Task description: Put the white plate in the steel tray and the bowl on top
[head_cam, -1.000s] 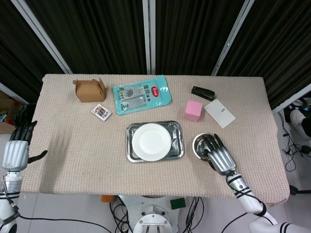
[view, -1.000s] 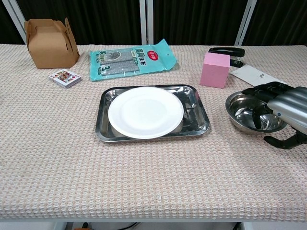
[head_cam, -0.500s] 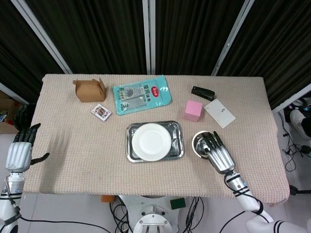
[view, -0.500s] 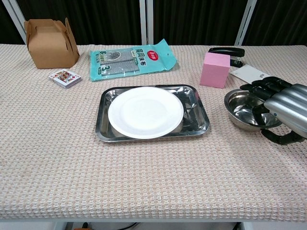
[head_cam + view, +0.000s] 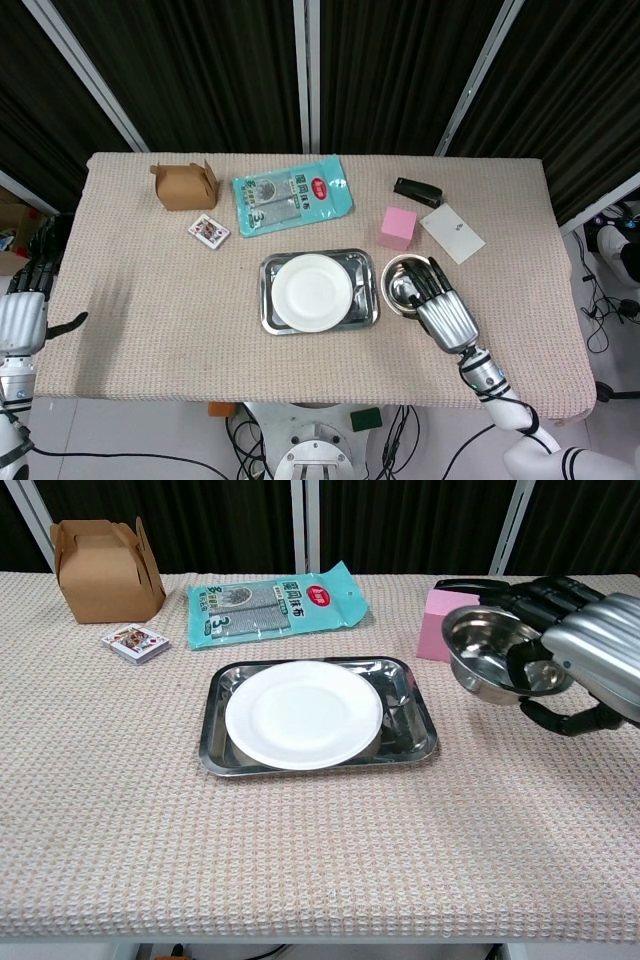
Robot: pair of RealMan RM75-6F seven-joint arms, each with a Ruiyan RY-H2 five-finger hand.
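On the beige woven table (image 5: 150,300) a steel tray (image 5: 367,290) sits near the middle, and the white plate (image 5: 313,292) lies inside it, toward its left side. Just right of the tray, the right hand (image 5: 440,305) holds the steel bowl (image 5: 398,279) clear of the cloth, its opening facing up; in the chest view the bowl (image 5: 490,663) hangs in front of the pink block (image 5: 432,630), with dark fingers (image 5: 545,595) curled over its far rim and the thumb under its near side. The bowl is beside the tray, not over the plate.

Far off at the left edge of the table, the left hand (image 5: 22,315) shows only in the head view, holding nothing, with its thumb stuck out to the side and its fingers close together.

Along the back of the table lie a brown cardboard box (image 5: 185,185), a deck of cards (image 5: 208,231) in front of it, a teal packet (image 5: 292,194), a black stapler (image 5: 417,191) and a white card (image 5: 452,233).
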